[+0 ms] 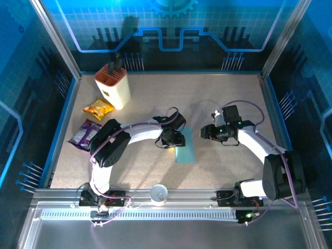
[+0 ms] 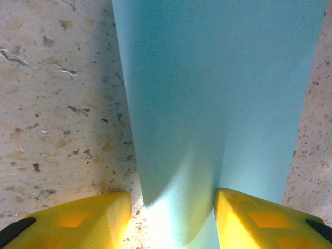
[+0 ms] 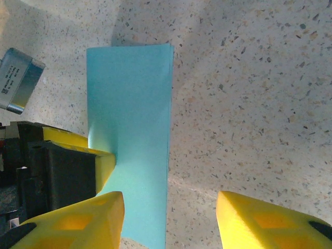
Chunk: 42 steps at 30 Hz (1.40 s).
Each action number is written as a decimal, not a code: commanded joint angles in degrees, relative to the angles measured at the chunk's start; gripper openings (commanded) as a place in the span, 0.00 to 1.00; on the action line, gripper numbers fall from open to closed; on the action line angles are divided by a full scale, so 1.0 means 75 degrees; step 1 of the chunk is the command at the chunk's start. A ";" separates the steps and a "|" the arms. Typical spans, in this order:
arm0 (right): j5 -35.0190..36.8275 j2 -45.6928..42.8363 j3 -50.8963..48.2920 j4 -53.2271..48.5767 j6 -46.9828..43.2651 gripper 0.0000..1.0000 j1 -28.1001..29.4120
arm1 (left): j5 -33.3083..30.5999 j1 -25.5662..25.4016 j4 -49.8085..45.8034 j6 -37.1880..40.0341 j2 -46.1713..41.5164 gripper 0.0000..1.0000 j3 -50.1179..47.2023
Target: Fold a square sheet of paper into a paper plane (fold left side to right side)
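The square sheet of paper (image 1: 185, 148) is light blue and lies mid-table as a narrow rectangle, folded over on itself, with no paper plane shape. My left gripper (image 1: 173, 139) stands open at its left edge. In the left wrist view the paper (image 2: 218, 93) bulges up a little between the left gripper's (image 2: 174, 220) yellow fingers; one finger rests on the sheet, the other on the bare table. My right gripper (image 1: 204, 133) hovers open just right of the sheet. In the right wrist view the paper (image 3: 132, 119) has its right edge running between the right gripper's (image 3: 171, 220) fingers.
A cream knife block (image 1: 113, 85) stands at the back left. In front of it lie a yellow snack packet (image 1: 97, 108) and a purple snack packet (image 1: 85, 134). A white round object (image 1: 158, 194) sits on the near rail. Blue walls (image 1: 59, 127) fence the table.
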 commanded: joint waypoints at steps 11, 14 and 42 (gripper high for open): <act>0.0034 -0.0136 -0.0105 -0.0125 -0.0106 0.51 -0.0112 | 0.0026 -0.0273 0.0224 0.0191 0.0895 0.50 -0.0414; 0.0010 -0.0128 -0.0100 -0.0111 -0.0107 0.51 -0.0112 | 0.0012 -0.0276 0.0211 0.0213 0.0884 0.50 -0.0406; -0.0052 -0.0049 -0.0114 -0.0049 -0.0082 0.51 -0.0123 | 0.0095 -0.0269 0.0108 0.0389 0.0955 0.51 -0.0332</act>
